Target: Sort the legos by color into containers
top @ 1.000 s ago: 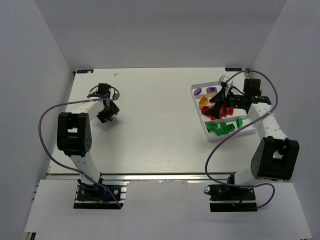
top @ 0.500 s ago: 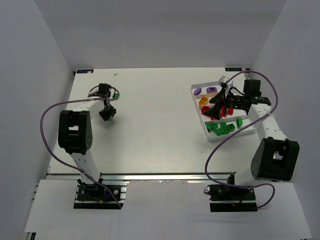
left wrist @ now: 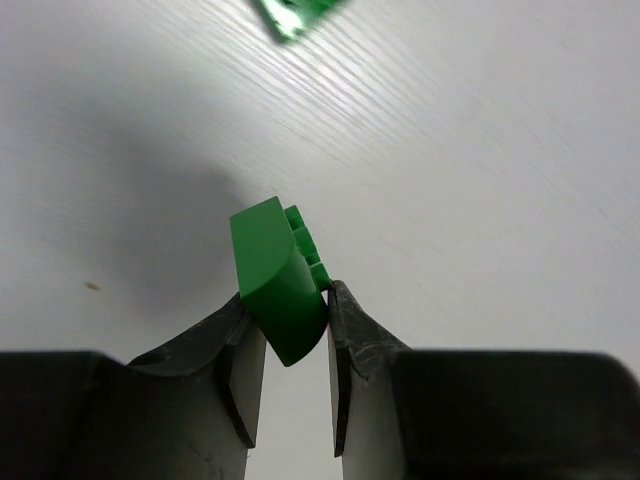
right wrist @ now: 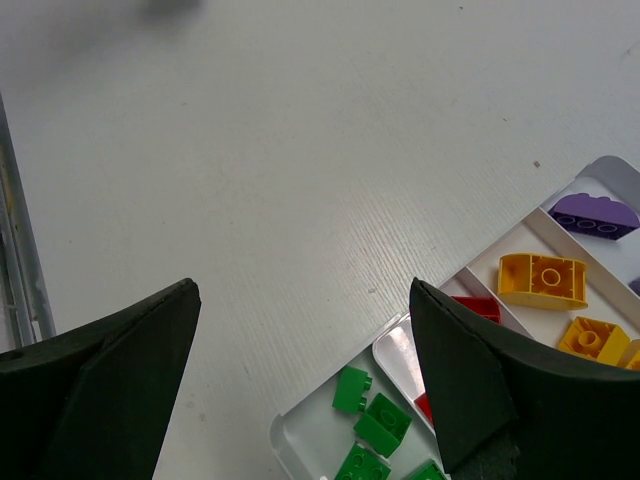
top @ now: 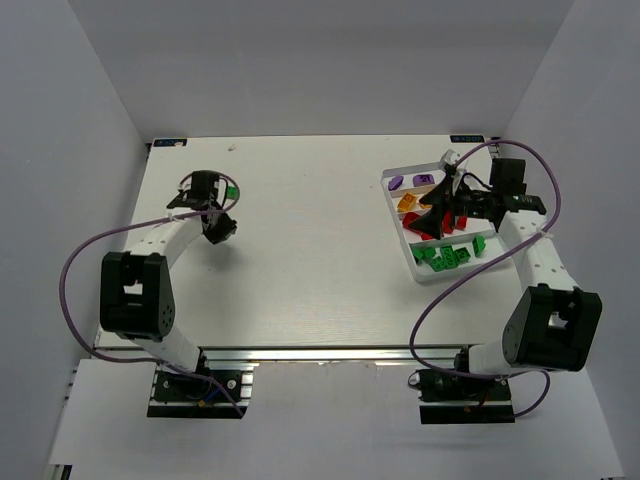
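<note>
Left tool (left wrist: 290, 335) clenched on small green rounded plastic brick (left wrist: 272, 275), far-left over white counter (left wrist: 480, 150). Carry level to white divided plastic tray (right wrist: 283, 432), green compartment. Right tool (right wrist: 300, 335) spread wide there; avoid collision.

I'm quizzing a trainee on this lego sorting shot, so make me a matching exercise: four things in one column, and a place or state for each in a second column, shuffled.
Things
1. left gripper
2. right gripper
3. purple lego
4. loose green lego

Places or states
A. open, over the tray
B. lying on the table, outside the tray
C. shut on a curved green lego
D. lying in the tray

Pairs: 1-C, 2-A, 3-D, 4-B.
</note>
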Motion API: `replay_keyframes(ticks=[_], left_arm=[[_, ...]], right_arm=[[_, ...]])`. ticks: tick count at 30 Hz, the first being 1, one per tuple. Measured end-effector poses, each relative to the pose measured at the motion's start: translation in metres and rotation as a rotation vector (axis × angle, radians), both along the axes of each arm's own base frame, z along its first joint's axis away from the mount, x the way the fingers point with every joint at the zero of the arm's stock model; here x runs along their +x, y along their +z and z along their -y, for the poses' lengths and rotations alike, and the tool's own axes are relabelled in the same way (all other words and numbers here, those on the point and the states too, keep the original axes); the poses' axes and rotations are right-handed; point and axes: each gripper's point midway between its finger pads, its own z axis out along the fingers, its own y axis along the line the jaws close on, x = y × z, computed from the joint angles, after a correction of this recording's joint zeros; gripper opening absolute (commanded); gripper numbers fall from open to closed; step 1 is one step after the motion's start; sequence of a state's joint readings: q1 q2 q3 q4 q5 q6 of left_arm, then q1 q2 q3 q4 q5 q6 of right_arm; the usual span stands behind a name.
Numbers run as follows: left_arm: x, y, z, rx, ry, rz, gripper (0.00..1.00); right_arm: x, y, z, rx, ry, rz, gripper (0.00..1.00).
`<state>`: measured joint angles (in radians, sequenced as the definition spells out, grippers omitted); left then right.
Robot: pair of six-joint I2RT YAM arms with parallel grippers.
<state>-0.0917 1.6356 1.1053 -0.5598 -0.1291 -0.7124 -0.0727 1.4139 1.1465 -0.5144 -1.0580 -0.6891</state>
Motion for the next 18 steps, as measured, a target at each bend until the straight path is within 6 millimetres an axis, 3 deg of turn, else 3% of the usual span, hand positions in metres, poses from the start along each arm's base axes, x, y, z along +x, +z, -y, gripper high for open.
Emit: replay_keyframes(ticks=[3, 9, 12, 15, 16, 18], left_arm=[[-0.003, 0.018, 0.042, -0.076, -0.115, 0.062, 0.08], [-0.025, 0.043, 0.182, -0.297, -0.469, 0.169, 0.06], [-0.043, 0.049, 0.248, -0.406, -0.636, 0.188, 0.06], [-0.050, 0.051, 0.305, -0.499, -0.764, 0.193, 0.06], [-0.051, 0.051, 0.325, -0.528, -0.804, 0.198, 0.06], [-0.052, 0.053, 0.363, -0.586, -0.878, 0.210, 0.06]], right_arm=[[-0.002, 0.005, 0.000, 0.001, -0.004, 0.010, 0.89], [0.000, 0.024, 0.008, -0.007, -0.074, 0.045, 0.82], [0.001, 0.035, 0.017, -0.012, -0.137, 0.073, 0.66], [0.004, 0.043, 0.029, -0.013, -0.209, 0.085, 0.36], [0.006, 0.045, 0.034, -0.009, -0.234, 0.080, 0.19], [0.010, 0.046, 0.045, -0.005, -0.282, 0.072, 0.11]])
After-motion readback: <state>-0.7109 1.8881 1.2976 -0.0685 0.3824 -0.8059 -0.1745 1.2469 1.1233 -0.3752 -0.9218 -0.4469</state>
